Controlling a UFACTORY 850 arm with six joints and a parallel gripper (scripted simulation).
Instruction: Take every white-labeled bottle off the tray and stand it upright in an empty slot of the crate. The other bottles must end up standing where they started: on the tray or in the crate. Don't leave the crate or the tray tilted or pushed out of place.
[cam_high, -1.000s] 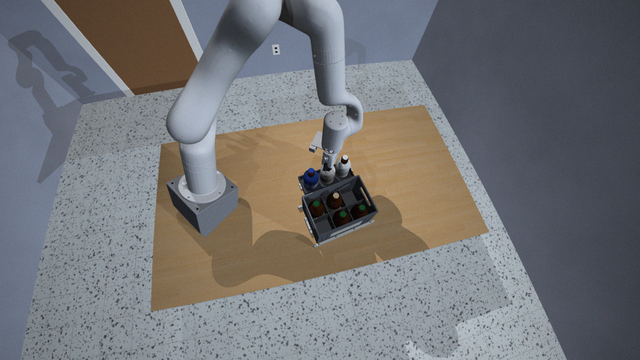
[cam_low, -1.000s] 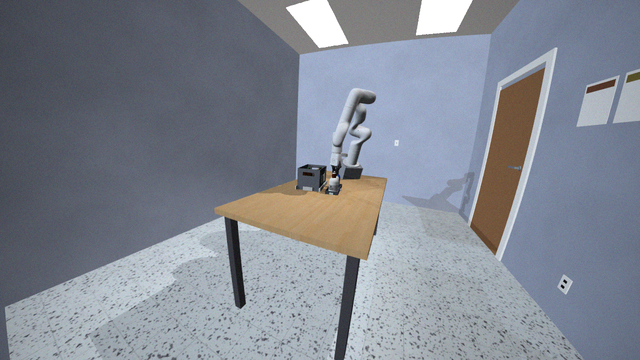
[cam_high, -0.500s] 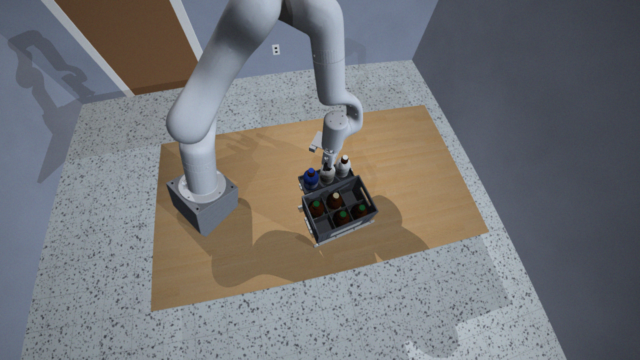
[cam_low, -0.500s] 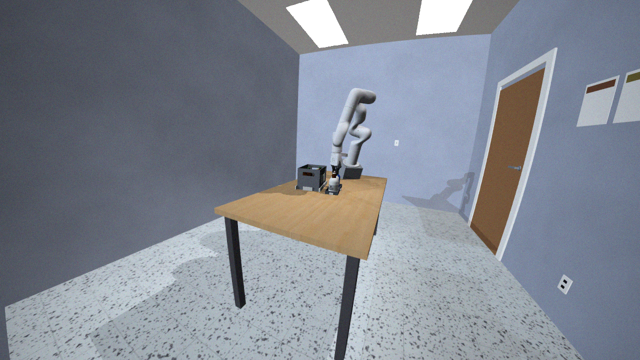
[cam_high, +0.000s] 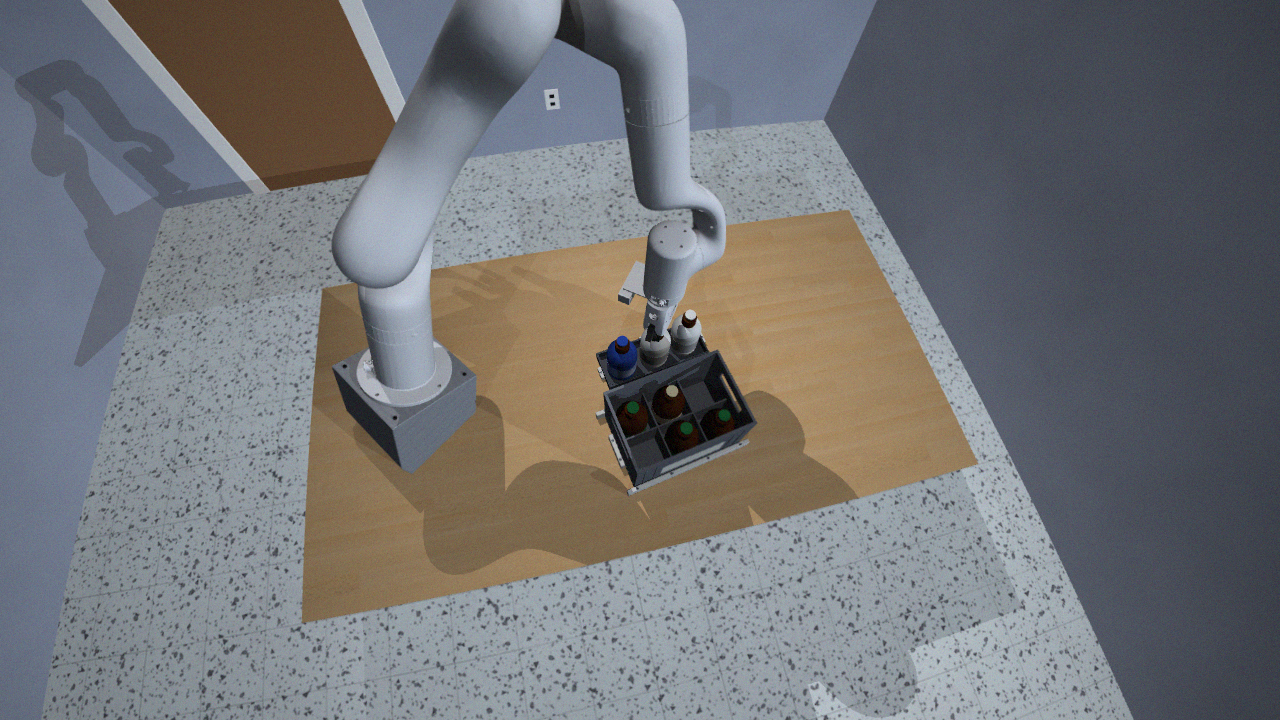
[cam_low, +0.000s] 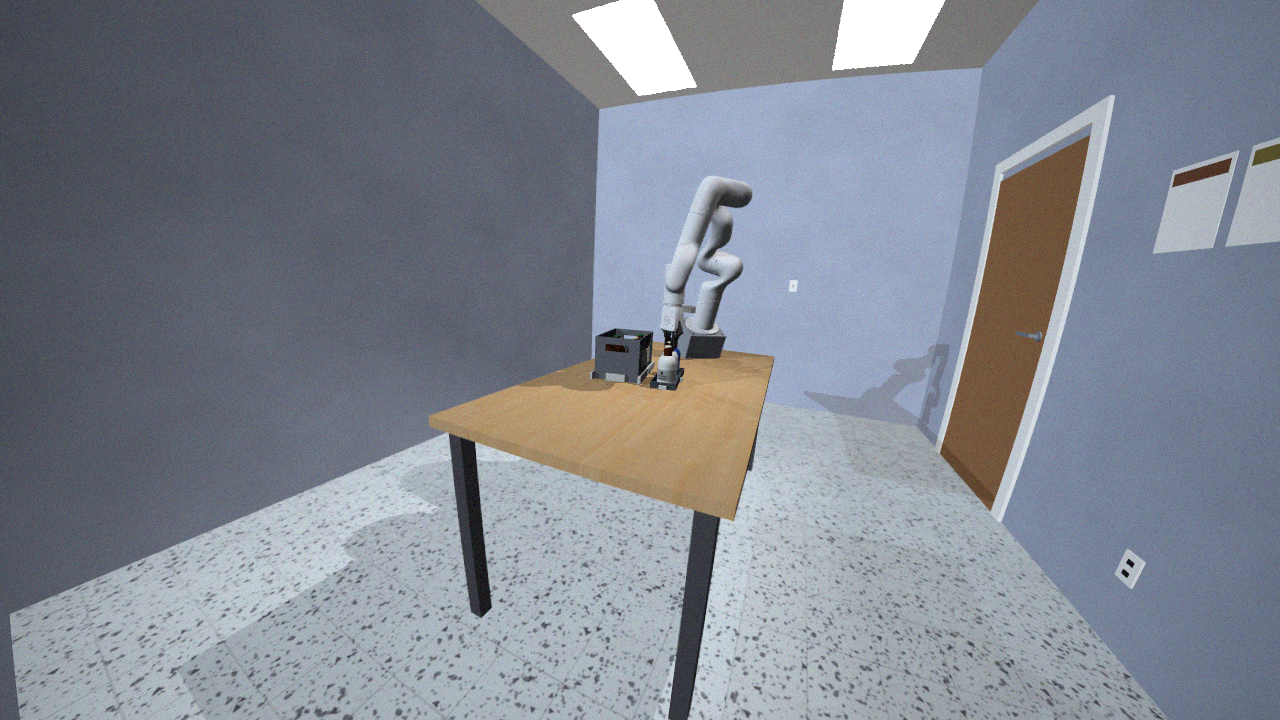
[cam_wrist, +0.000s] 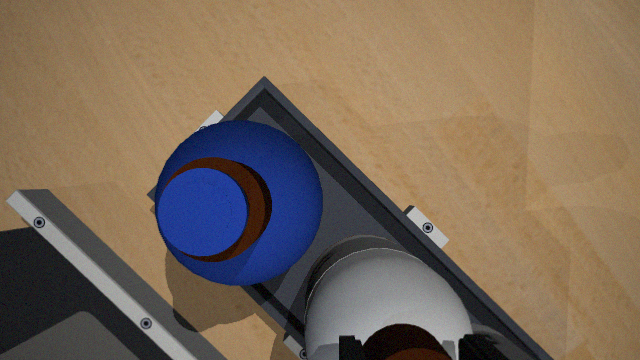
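White middle bottle on tray, neck in claw.

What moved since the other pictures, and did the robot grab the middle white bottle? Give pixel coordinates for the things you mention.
Nothing visibly moved. The arm (cam_high: 657, 134) (cam_low: 684, 259) stayed put, with the gripper (cam_high: 655, 334) (cam_low: 671, 342) (cam_wrist: 410, 350) at the middle white bottle's (cam_high: 656, 355) (cam_wrist: 385, 290) neck. I can't tell whether its fingers tightened. That bottle hasn't lifted.
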